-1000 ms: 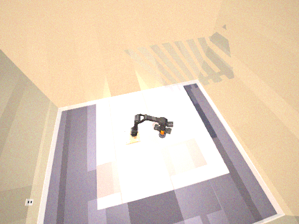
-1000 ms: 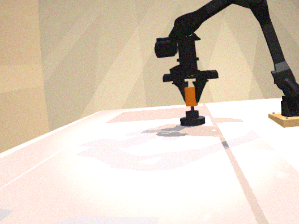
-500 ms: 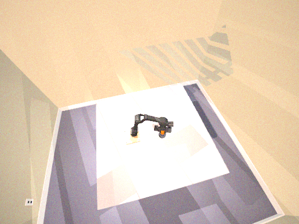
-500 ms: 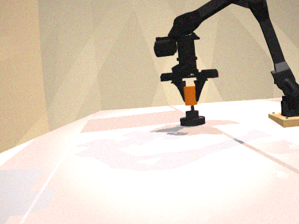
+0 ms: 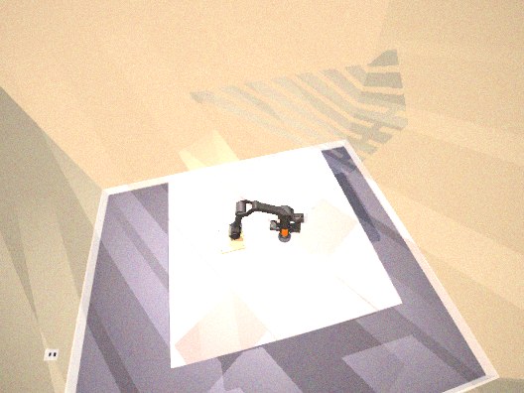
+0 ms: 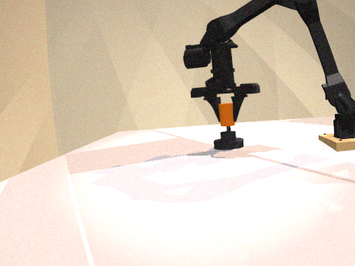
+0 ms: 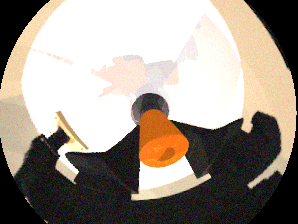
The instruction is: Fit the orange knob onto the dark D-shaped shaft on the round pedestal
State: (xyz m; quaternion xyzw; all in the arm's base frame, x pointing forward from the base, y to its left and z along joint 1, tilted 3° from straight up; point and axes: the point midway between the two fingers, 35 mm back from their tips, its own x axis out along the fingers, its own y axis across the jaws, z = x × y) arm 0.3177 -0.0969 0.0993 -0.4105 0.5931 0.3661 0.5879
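Observation:
The orange knob is upright between the fingers. My gripper is shut on its sides and points straight down. The dark round pedestal stands on the table below. In the exterior view a short piece of the thin dark shaft shows between the knob's lower end and the pedestal's raised middle, so the knob is above the pedestal with a gap. The shaft's top is hidden by the knob or lies at its lower end; its flat side cannot be seen.
The arm's base stands on a wooden plate, to the right of the pedestal in the exterior view. The arm arches over from that base. The white table top carries pale shadows.

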